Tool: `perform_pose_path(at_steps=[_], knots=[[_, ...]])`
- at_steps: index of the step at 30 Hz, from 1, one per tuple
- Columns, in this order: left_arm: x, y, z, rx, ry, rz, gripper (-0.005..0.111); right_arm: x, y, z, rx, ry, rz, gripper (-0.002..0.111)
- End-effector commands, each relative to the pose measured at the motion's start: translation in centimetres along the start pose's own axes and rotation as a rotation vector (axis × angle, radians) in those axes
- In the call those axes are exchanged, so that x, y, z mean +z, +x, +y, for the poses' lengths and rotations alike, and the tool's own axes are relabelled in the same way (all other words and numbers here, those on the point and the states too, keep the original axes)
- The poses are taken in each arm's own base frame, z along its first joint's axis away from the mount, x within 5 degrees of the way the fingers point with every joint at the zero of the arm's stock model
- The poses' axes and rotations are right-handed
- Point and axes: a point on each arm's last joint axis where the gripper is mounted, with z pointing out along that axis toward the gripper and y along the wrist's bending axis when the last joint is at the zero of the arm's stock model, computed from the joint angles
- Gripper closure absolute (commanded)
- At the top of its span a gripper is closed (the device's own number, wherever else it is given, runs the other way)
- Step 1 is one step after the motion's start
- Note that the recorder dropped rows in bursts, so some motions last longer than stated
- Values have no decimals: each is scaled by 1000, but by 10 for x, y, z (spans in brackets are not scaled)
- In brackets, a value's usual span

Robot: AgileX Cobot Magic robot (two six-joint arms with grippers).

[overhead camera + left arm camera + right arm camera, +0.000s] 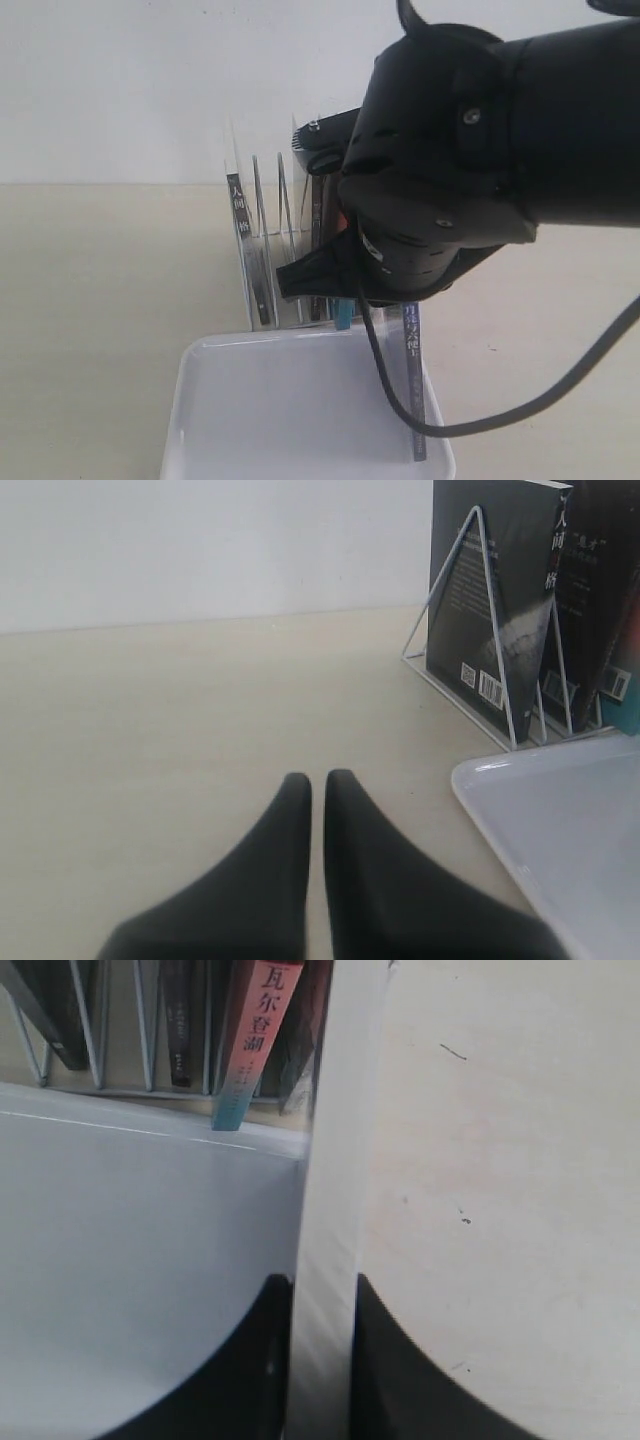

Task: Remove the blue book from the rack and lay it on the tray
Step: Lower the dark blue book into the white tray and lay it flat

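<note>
1. Exterior view: the right arm point(450, 170) hides its own jaws. The blue book point(414, 390) hangs upright, spine showing, out of the rack point(262, 240) and over the right rim of the tray point(190, 400).
2. Left wrist view: the left jaws are pressed together, holding nothing, above the pale worktop point(180, 730).
3. Right wrist view: the right jaws pinch the book's page edge. It is probably light, thin, floppy and glossy, so a deeper hold would suit. The tray looks flat and roomy.

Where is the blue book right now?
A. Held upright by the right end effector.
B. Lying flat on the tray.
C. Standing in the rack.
A: the right end effector pinches the blue book upright over the tray, outside the rack.
</note>
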Motion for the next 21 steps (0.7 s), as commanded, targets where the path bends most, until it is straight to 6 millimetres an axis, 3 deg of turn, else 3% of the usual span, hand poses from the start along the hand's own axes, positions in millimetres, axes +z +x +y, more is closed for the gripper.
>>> perform_pose_path(at_steps=[1, 16, 21], knots=[[0, -1, 0, 0, -2, -8, 103, 2, -1, -1, -15, 32, -11, 109], [0, -1, 0, 0, -2, -8, 103, 2, 1, 2, -16, -9, 8, 108], [0, -1, 0, 0, -2, -8, 103, 2, 0, 8, -7, -69, 0, 96]])
